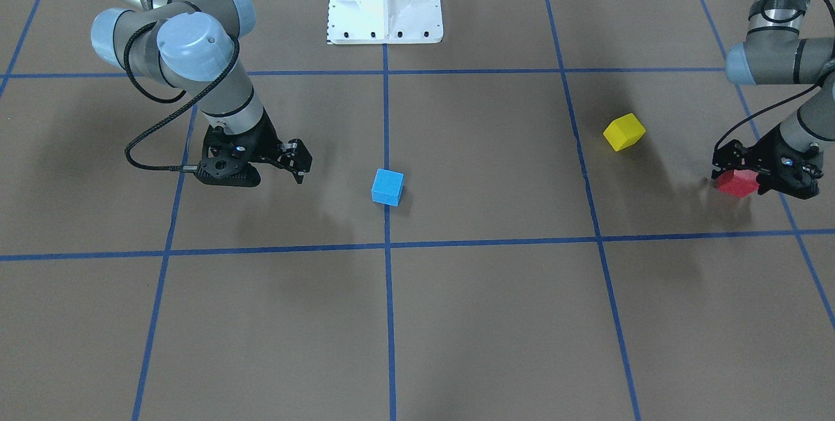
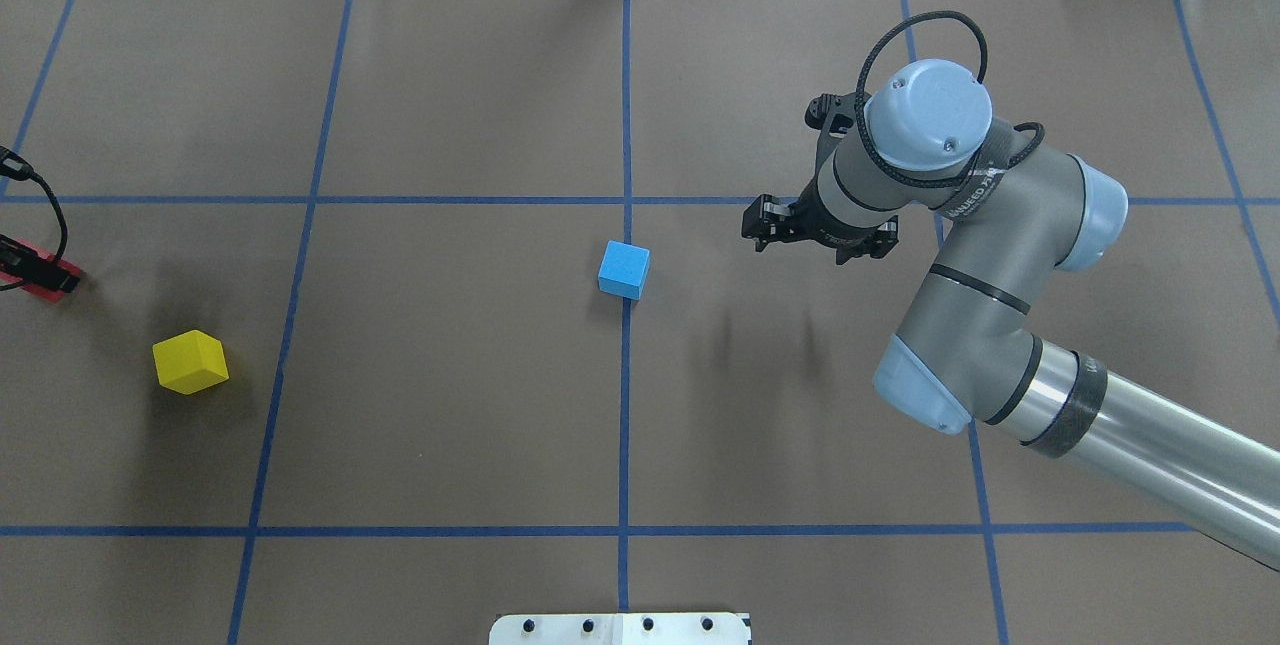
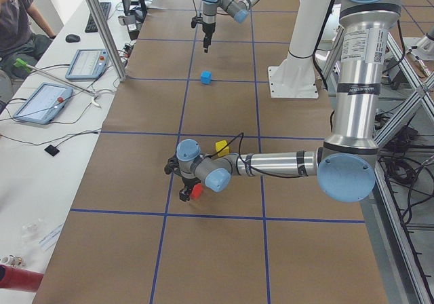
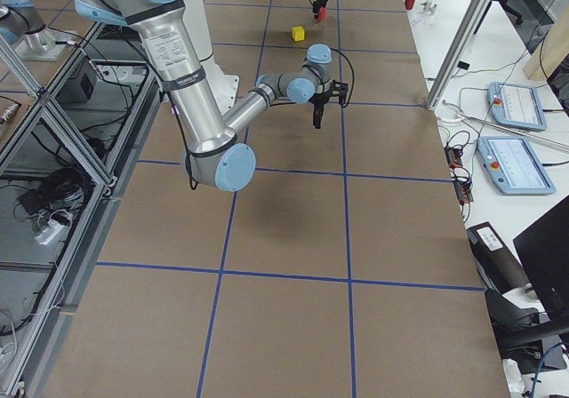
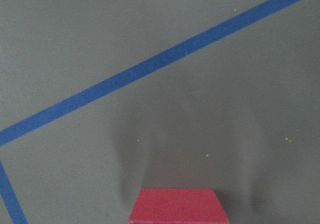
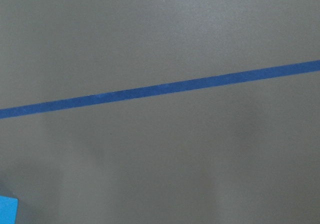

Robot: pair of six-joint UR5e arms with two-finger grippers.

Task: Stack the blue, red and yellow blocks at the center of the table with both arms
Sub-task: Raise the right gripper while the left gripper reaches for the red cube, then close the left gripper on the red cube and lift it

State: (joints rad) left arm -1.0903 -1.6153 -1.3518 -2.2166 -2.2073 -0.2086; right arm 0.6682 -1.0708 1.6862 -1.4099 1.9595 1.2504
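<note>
Matte blue cube [image 1: 387, 187] waits as stack base. Near it right gripper [image 1: 300, 160] hovers, jaws spread, empty. Matte red cube [image 1: 736, 185] lies far to blue cube's left-arm side, beyond matte yellow cube [image 1: 624, 132], between left gripper [image 1: 740, 178] jaws. Clamped or not, cannot tell.

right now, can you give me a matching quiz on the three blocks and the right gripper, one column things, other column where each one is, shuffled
Things:
1. blue block
2. yellow block
3. red block
4. right gripper

Places:
a. between the jaws of the left gripper
b. empty, beside the blue block
c. lying loose on the robot's left side
d. on the centre tape line, untouched

Pairs: 1-d, 2-c, 3-a, 4-b
</note>
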